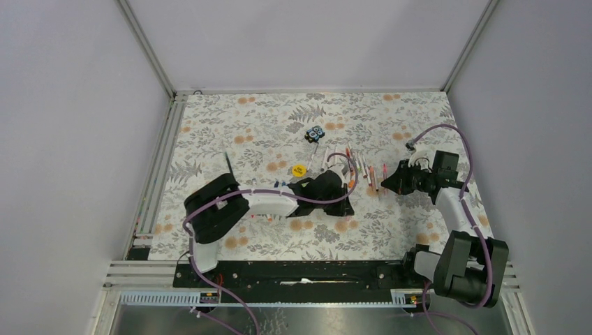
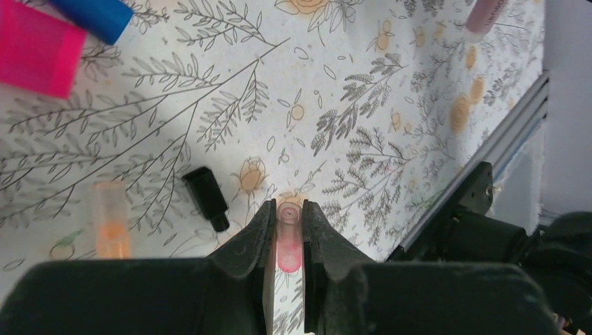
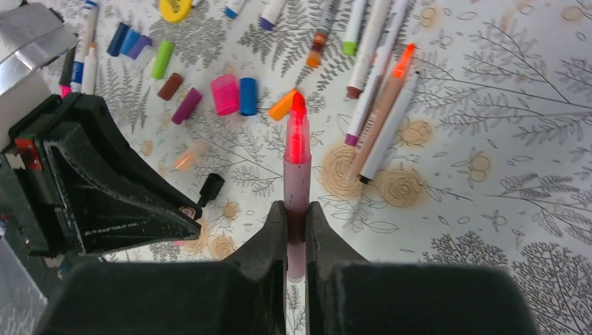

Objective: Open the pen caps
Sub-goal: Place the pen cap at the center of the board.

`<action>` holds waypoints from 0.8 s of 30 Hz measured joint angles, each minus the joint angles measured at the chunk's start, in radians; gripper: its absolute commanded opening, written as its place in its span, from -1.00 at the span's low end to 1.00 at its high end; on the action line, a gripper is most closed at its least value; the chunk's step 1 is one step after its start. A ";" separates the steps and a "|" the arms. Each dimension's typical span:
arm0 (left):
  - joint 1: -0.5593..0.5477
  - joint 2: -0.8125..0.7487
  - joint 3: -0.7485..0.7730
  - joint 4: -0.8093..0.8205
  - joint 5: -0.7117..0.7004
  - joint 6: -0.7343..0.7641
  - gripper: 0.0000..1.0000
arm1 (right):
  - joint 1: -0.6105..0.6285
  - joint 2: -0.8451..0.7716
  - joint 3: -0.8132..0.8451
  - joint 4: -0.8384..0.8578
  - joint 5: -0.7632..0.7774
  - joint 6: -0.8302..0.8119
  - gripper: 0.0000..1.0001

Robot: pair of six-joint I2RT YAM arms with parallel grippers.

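Snugly pinched, pink cap, in left hand

Pink-barrelled pen: uncapped, red-orange tip bare, clamped near its rear end in the right pincer, pointing away above the counter. Clear pink cap: pinched in the left pincer, end facing outward. Loose on the counter: black cap, clear orange cap, pink cap touching blue cap, green cap. Other pens lie fanned just beyond.
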 measured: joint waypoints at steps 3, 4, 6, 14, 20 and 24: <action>-0.012 0.058 0.079 -0.055 -0.018 0.004 -0.81 | 0.000 0.019 0.000 0.017 0.053 0.023 -0.85; -0.014 0.072 0.099 -0.066 -0.022 0.006 -0.79 | 0.000 0.033 0.000 0.026 0.072 0.035 -0.85; -0.019 0.094 0.132 -0.092 -0.033 0.015 -0.76 | 0.000 0.063 0.000 0.037 0.102 0.053 -0.84; -0.021 0.143 0.184 -0.179 -0.063 0.042 -0.55 | 0.000 0.217 0.047 0.041 0.174 0.114 -0.80; -0.021 0.159 0.214 -0.203 -0.068 0.056 -0.33 | 0.000 0.297 0.096 0.040 0.184 0.132 -0.74; -0.023 0.159 0.219 -0.204 -0.068 0.060 -0.27 | 0.000 0.341 0.120 0.031 0.185 0.137 -0.67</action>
